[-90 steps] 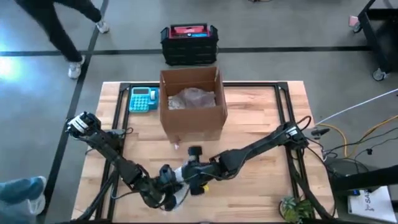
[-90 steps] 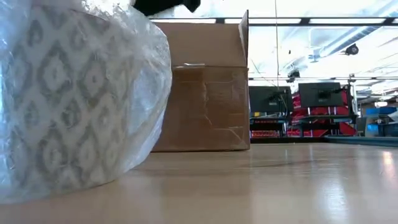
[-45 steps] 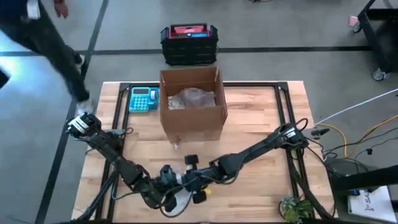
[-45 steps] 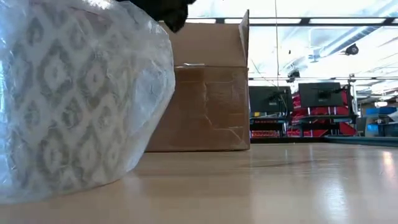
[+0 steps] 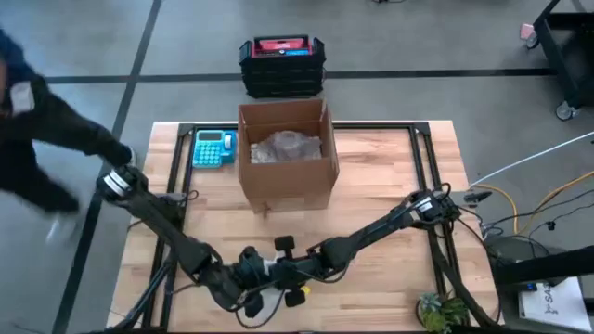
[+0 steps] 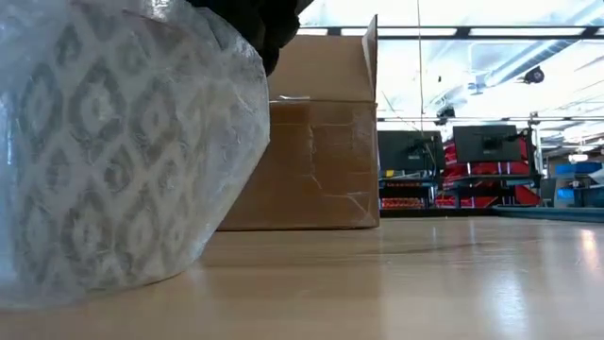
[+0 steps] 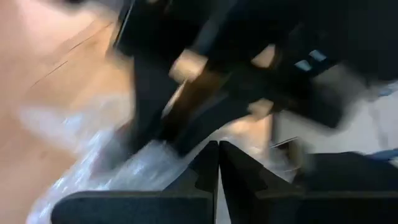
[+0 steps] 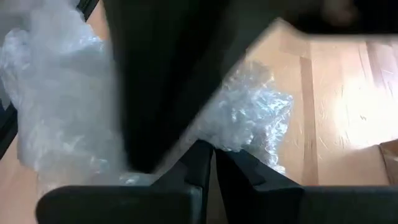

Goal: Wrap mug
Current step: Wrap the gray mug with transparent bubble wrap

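While we are working the mug [image 6: 113, 151] well clear of the cardboard box [image 5: 287, 155], both grippers, left gripper [image 7: 218, 163] and right gripper [image 8: 211, 163], are staying pinched closed; we are judging the bubble wrap [image 8: 56, 118] slippery over a fragile, rigid core.

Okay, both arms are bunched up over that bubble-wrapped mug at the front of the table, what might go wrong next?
Both grippers, left and right, crowd the grey-patterned mug in clear bubble wrap near the wooden table's front edge. The arms may collide. The loose wrap might unroll if released. A push might slide the mug off the edge.
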Motion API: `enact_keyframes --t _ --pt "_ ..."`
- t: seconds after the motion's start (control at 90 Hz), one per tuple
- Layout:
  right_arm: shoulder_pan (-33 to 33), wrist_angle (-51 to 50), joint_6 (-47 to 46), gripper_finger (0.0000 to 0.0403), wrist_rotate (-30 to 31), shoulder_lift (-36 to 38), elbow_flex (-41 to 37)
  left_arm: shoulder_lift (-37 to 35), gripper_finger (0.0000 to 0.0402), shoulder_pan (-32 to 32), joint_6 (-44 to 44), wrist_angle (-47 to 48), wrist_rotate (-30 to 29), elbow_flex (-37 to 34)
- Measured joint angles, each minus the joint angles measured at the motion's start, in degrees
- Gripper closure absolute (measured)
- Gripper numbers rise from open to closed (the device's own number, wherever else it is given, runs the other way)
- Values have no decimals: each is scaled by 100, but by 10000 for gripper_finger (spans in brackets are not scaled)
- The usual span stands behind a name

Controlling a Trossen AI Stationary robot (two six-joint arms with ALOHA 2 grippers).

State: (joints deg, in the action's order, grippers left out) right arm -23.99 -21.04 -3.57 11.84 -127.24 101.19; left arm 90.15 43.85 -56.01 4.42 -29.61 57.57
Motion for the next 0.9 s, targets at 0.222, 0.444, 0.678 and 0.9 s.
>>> enact_keyframes --t 0.222,0.444,0.678,0.9 --pt "0 -25 -31 389 -25 62 -20 -84 402 220 -196 2296 -338 835" --pt "0 32 -37 389 -28 69 -22 50 402 189 -305 2646 -1405 863" --pt "-2 20 -11 389 -40 72 -28 782 402 35 -117 1632 -350 660" --pt "-30 -219 39 389 -112 276 66 1231 401 10 -225 1546 -94 674"
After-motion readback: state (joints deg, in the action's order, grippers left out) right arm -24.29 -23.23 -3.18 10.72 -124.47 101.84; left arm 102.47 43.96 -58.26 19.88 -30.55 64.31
